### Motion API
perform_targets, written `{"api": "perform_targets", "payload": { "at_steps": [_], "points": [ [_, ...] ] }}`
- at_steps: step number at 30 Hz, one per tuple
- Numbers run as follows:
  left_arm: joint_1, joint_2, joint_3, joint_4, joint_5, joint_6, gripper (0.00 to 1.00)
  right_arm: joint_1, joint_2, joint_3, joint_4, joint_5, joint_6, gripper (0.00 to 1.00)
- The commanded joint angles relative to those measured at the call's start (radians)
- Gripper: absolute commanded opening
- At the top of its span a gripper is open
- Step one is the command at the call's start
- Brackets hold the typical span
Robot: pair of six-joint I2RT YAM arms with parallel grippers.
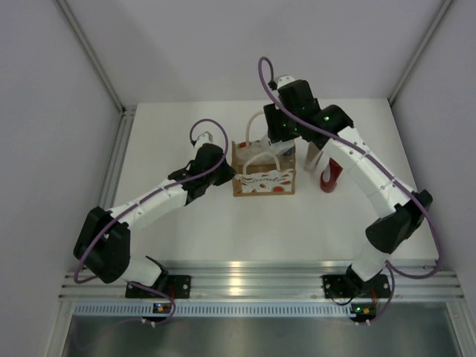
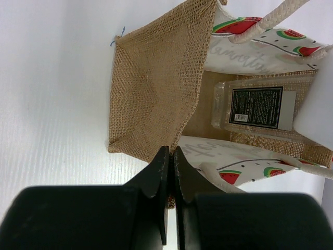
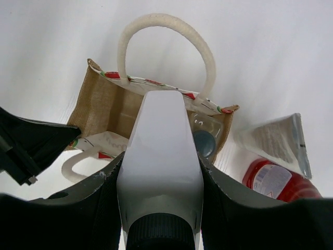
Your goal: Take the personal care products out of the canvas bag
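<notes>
- Canvas bag (image 2: pixel 151 88): stands upright on the white tabletop (image 1: pixel 223 223), mouth open. The side panels are coarse tan open-weave cloth. The front and back panels are smooth white, printed with red watermelon slices and grey script.
- Rope handles (image 3: pixel 166 26): cream, twisted cord, each bent into an arch above the rim.
- Left claw (image 2: pixel 170 156): black fingers clenched together on the bag's rim, at the corner where the woven side meets the printed panel.
- Right claw (image 3: pixel 160 177): grasping the held white bottle (image 3: pixel 158 130) by its flat sides, over the bag's mouth. The bottle is smooth and glossy, with a ribbed dark cap toward the camera. It hides much of the bag's interior in the right wrist view.
- Second white bottle (image 2: pixel 255 107): stands upright inside the bag on its bottom. The body is translucent with a black rectangular label, and it has a grey-teal round cap.
- Squeeze tube (image 3: pixel 276 138): flat, whitish-grey, crimped at one end. It is outside the bag, on the tabletop to its right.
- Red bottle (image 3: pixel 278 179): glossy, with a white label, just beside the tube and also outside the bag.
</notes>
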Motion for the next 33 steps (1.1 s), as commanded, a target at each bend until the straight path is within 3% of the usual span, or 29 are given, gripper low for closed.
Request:
{"api": "perform_targets", "payload": {
  "at_steps": [1, 14, 25, 33],
  "points": [
    [-0.002, 0.024, -0.009, -0.069, 0.002, 0.002, 0.0, -0.007, -0.156, 0.056, 0.059, 0.058, -0.008, 0.0],
    [-0.002, 0.023, -0.014, -0.069, 0.005, -0.005, 0.0, -0.07, -0.365, -0.08, 0.009, 0.093, -0.005, 0.0],
    [-0.003, 0.015, -0.01, -0.068, 0.008, -0.002, 0.0, -0.199, -0.53, -0.409, 0.007, -0.009, 0.009, 0.0],
    [-0.002, 0.023, -0.014, -0.065, 0.019, -0.008, 0.0, -0.27, -0.527, -0.706, 0.116, -0.088, 0.032, 0.0]
  ]
}}
